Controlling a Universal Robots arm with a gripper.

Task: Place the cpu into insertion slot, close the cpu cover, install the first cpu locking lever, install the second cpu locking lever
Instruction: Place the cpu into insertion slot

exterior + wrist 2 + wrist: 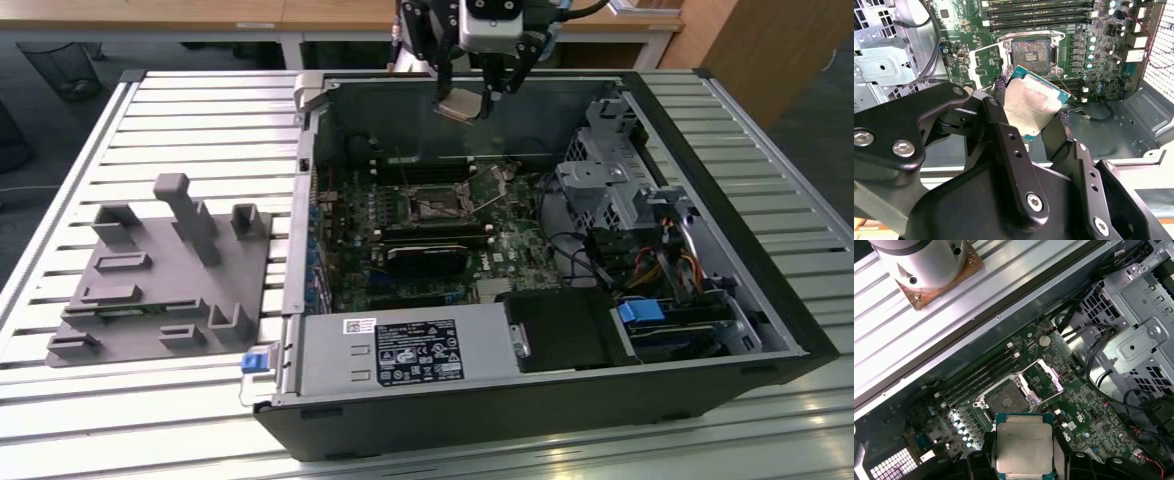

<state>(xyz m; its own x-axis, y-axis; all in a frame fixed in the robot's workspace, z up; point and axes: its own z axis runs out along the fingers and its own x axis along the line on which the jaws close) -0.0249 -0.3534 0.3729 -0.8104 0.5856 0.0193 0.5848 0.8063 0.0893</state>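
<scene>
The cpu point(458, 108) is pinched by its edges in the gripper point(467, 98), top centre of the exterior view. It's tilted, up over the open PC case point(534, 420). Further down, the insertion slot point(434, 208) sits bare, with the cpu cover point(1046, 377) flipped open and the memory slots point(979, 372) just beside.

Slatted metal table point(187, 120) with open computer case point(534, 425) and grey, perhaps plastic, fixture point(147, 290)

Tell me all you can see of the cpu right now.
The cpu is a flat square chip with a silvery-beige metal top and a teal-green rim. The gripper clamps two opposite sides, holding it tilted in the air over the motherboard, clear of the bare insertion slot.
</scene>
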